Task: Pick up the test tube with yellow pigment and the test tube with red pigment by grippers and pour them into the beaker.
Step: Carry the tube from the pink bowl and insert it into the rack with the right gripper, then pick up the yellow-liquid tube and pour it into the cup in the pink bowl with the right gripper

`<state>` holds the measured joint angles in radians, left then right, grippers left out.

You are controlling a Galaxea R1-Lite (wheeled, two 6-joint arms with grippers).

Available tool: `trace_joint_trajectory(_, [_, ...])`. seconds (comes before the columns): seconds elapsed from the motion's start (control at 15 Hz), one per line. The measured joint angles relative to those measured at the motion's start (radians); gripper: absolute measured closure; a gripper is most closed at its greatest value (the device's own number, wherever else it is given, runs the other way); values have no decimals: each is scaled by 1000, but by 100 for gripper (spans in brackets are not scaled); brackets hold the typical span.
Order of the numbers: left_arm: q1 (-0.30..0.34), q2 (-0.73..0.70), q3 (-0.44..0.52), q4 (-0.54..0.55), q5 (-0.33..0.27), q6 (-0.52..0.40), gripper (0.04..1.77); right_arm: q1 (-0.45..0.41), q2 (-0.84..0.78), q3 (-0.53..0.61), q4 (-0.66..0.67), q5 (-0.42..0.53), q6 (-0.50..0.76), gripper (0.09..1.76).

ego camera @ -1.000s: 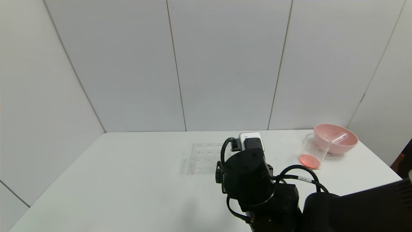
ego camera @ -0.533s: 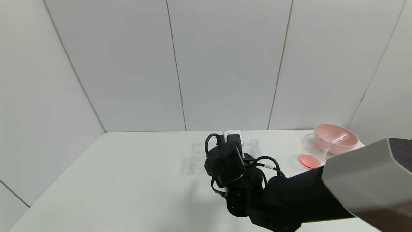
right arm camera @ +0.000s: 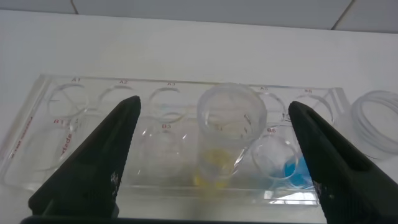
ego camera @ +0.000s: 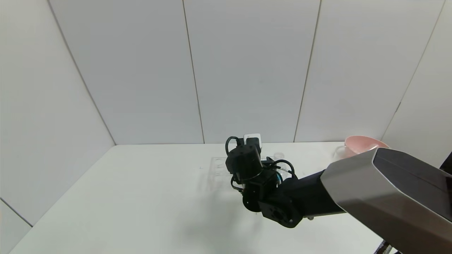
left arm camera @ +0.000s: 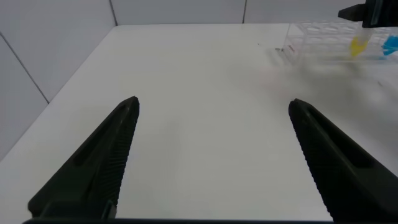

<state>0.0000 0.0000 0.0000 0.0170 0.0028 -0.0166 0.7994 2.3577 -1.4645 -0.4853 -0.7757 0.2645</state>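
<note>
The test tube with yellow pigment stands upright in a clear rack, with a blue-liquid tube beside it. My right gripper is open just above the rack, and the yellow tube sits between its fingers without touching them. In the head view its wrist covers part of the rack. My left gripper is open and empty over bare table, far from the rack. The beaker shows only a sliver behind my right arm. The test tube with red pigment is out of view.
A pink bowl stands at the back right, partly hidden by my right arm. A small clear round container stands just right of the rack; it also shows in the right wrist view. White walls close the table's back.
My right arm has reached forward and to the left, over the rack. It now hides most of the beaker and bowl.
</note>
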Motion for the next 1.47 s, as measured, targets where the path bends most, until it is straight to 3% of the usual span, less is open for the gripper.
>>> trace_joint_trajectory(0.73, [0,0,0,0,0,0,9,-20,11,-4,-8,2,-4,15])
trace_joint_trajectory(1.0, [0,0,0,0,0,0,9,-18,4,3,-10,1,-4,75])
trace_joint_trajectory(1.2, [0,0,0,0,0,0,9,-12,-2,3,-2,1,-4,106])
trace_joint_trajectory(1.27, [0,0,0,0,0,0,9,-11,-4,3,0,1,-4,134])
trace_joint_trajectory(1.47, [0,0,0,0,0,0,9,-8,-8,4,2,1,-4,133])
